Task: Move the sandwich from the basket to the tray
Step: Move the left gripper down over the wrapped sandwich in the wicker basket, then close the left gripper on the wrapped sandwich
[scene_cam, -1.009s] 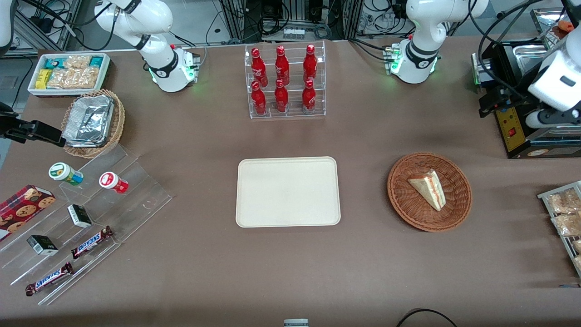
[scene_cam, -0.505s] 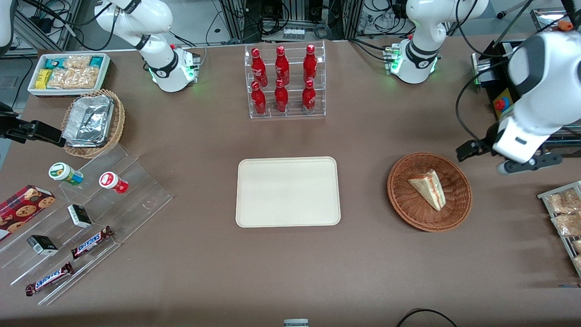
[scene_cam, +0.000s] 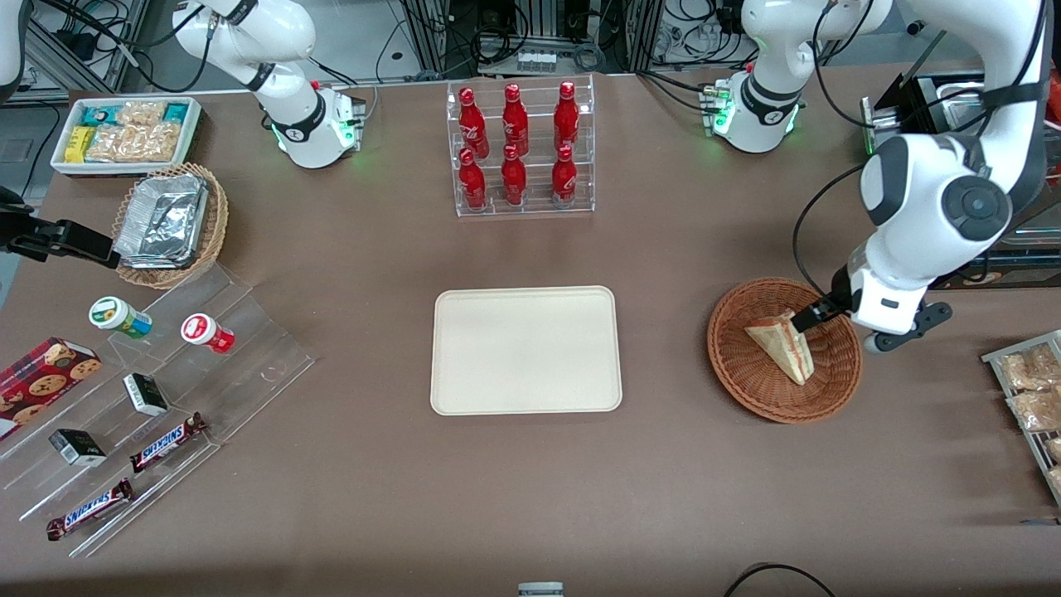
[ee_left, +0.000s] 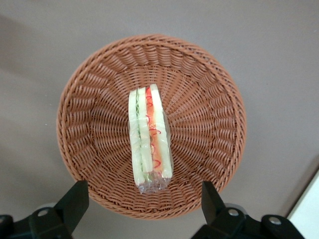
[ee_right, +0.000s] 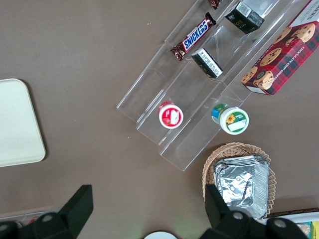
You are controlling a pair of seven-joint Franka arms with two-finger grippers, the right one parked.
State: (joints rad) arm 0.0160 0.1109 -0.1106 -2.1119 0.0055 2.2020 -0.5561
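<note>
The sandwich [scene_cam: 783,344] [ee_left: 149,139], a wrapped white-bread wedge with red and green filling, lies in the middle of the reddish-brown wicker basket [scene_cam: 746,390] [ee_left: 94,79]. My left gripper [scene_cam: 816,319] [ee_left: 143,204] hangs above the basket, over the part of its rim toward the working arm's end. It is open, its black fingers [ee_left: 75,201] spread wider than the sandwich, with nothing between them. The cream tray [scene_cam: 525,349] [ee_right: 15,124] lies flat at the table's middle, beside the basket, with nothing on it.
A clear rack of red bottles [scene_cam: 520,149] stands farther from the front camera than the tray. Bagged snacks on a wire rack [scene_cam: 1032,398] and a black machine [scene_cam: 937,232] flank the basket. A stepped acrylic shelf [scene_cam: 166,373] and foil-tray basket [scene_cam: 170,224] lie toward the parked arm's end.
The left arm has swung in from the working arm's end of the table, and its gripper now hangs over the basket. Sandwich, basket and tray have not moved.
</note>
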